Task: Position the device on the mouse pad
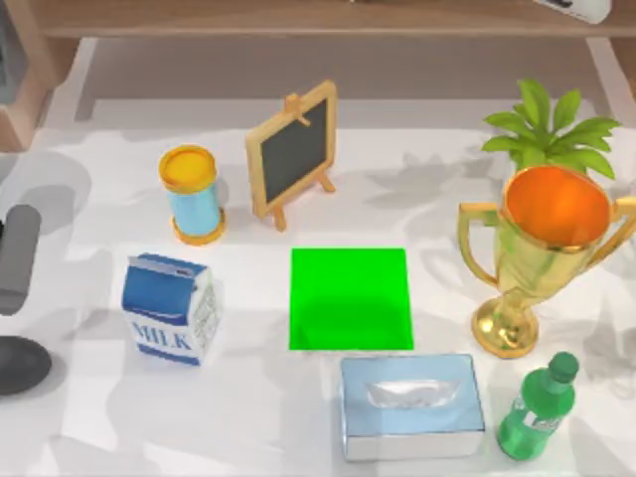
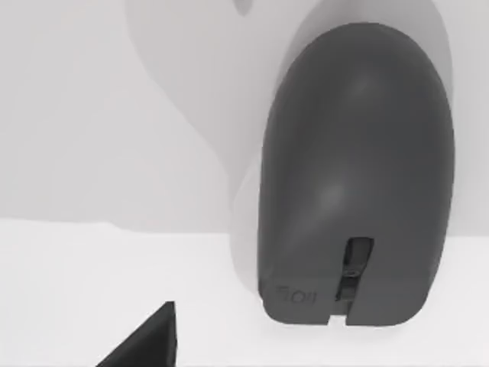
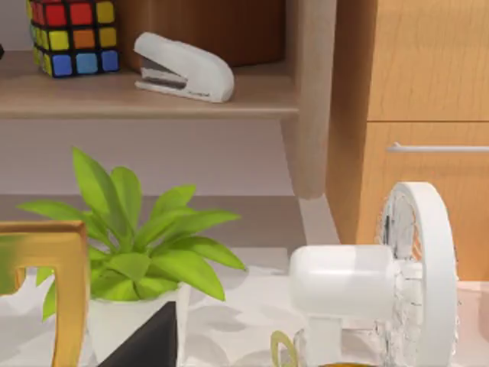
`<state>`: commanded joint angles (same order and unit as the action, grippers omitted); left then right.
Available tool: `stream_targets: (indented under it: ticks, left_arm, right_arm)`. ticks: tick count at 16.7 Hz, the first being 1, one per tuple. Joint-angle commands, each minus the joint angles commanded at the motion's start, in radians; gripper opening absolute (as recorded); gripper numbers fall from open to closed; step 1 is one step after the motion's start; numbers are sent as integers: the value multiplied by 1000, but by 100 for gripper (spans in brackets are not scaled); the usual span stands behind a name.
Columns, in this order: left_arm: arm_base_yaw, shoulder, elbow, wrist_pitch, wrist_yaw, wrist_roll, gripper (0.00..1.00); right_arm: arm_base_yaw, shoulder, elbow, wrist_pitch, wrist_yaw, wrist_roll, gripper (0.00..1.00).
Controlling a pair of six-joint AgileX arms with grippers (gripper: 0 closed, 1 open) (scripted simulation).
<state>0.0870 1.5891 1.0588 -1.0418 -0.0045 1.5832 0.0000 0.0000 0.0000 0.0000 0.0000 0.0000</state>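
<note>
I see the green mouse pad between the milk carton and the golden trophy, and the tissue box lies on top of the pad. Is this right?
Not quite. The mouse pad is indeed between the milk carton and the golden trophy, but the tissue box does not lie on it. The top view shows the box on the table beside the pad's near right corner, and the pad bare.

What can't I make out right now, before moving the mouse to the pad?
1. Mouse: the small marking near its wheel, in the left wrist view, is too blurred to read.
2. Dark grey shapes: cut off by the top view's left edge, so mouse or arm is unclear.
3. Left tool and right tool: cut off by the wrist views' edges, so open or shut is unreadable.
</note>
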Motion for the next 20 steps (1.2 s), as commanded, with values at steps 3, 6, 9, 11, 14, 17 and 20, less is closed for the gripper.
stream_targets:
  ticks: [3, 6, 9, 11, 14, 17, 20]
  left_arm:
    - [0, 3, 2, -2, 0, 3, 100]
    - [-5, 1, -3, 4, 0, 1, 100]
    - [-2, 37, -45, 75, 0, 1, 100]
    - [0, 81, -94, 174, 0, 3, 100]
    - [3, 153, -177, 340, 0, 7, 100]
    - [5, 197, -224, 420, 0, 10, 100]
    - [5, 200, -228, 425, 0, 10, 100]
  right_arm:
    - [0, 0, 0, 0, 0, 0, 100]
    - [0, 0, 0, 0, 0, 0, 100]
    - [0, 0, 0, 0, 0, 0, 100]
    - [0, 0, 0, 0, 0, 0, 100]
    - [0, 0, 0, 0, 0, 0, 100]
    - [0, 0, 0, 0, 0, 0, 100]
    - [0, 0, 0, 0, 0, 0, 100]
